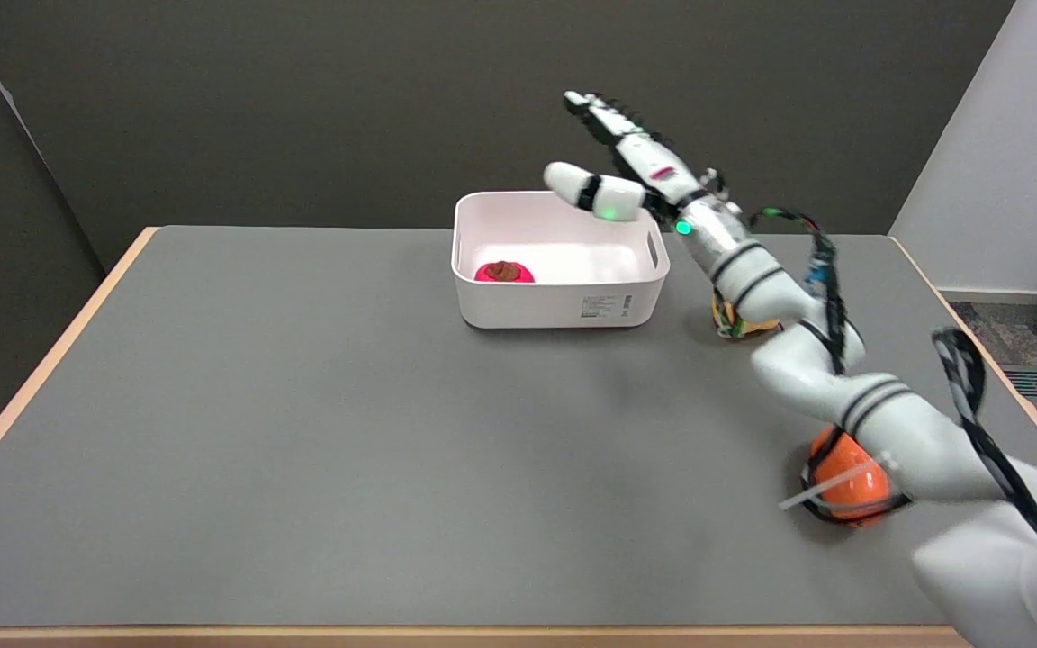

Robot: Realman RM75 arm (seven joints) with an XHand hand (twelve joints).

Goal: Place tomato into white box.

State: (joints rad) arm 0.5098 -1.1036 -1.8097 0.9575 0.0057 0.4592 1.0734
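White box (563,301) sits near the desk's (302,432) far edge, about midway along it. Tomato (504,271) lies inside, red with a brown stem cap up, in the box's left part close to the front wall. Whether it touches that wall, cannot tell.

Right hand (640,184) hangs in the air above the box's right end. Fingers (604,112) are stretched out and spread, thumb jutting toward the left over the box's interior. Nothing is held.

Judgement: the tomato looks placed; what is left is getting the arm clear.

Risks from here:
- Thumb and wrist sit just over the right rim with its handle slot. A low or sideways pull-out could catch the rim and drag or tip the box, rolling the tomato.
- An orange round object (847,490) lies under the forearm near the desk's right edge, and a smaller orange-yellow item (734,322) shows behind the arm, right of the box. A sweeping retreat could knock either one, perhaps off the desk.
- Loose cables (829,279) along the arm might snag.
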